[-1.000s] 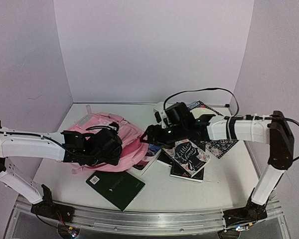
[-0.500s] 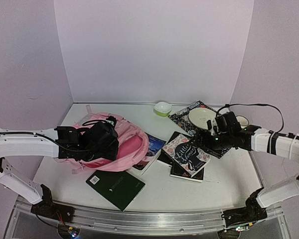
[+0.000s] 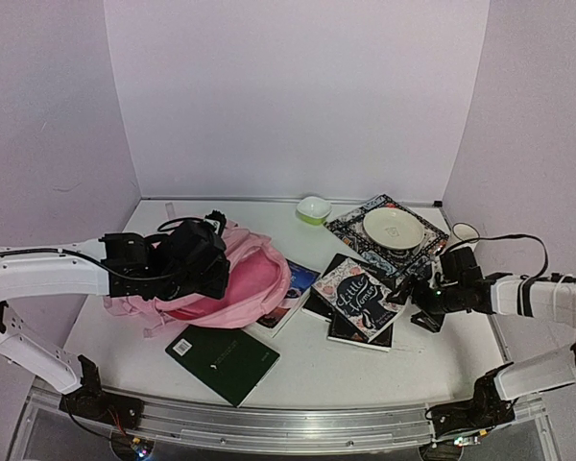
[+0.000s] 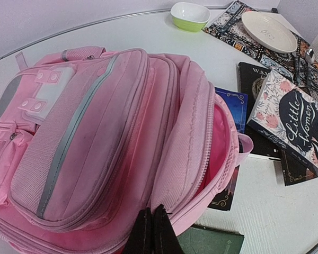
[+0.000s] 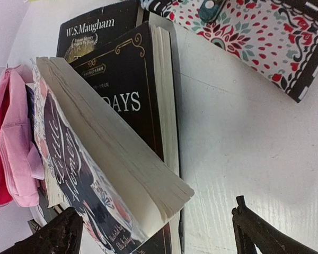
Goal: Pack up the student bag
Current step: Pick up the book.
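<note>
The student bag, a soft pink backpack, lies at the left with its main zip mouth gaping toward the books. My left gripper is shut on the pink fabric at the mouth's edge and holds it up. The bag fills the left wrist view. My right gripper stands open, low over the table, at the near right corner of the "Little Women" book. That book's corner juts between the wide jaws of my right gripper without touching a finger.
"Little Women" lies on black books. A blue book sits partly under the bag. A dark green notebook lies near the front. At the back stand a green bowl, a plate on a patterned mat, and a mug.
My right arm has pulled away from the bag, swung right and dropped to the book stack, its jaws opening wide. My left gripper kept its grip and shifted the bag's edge slightly back.
</note>
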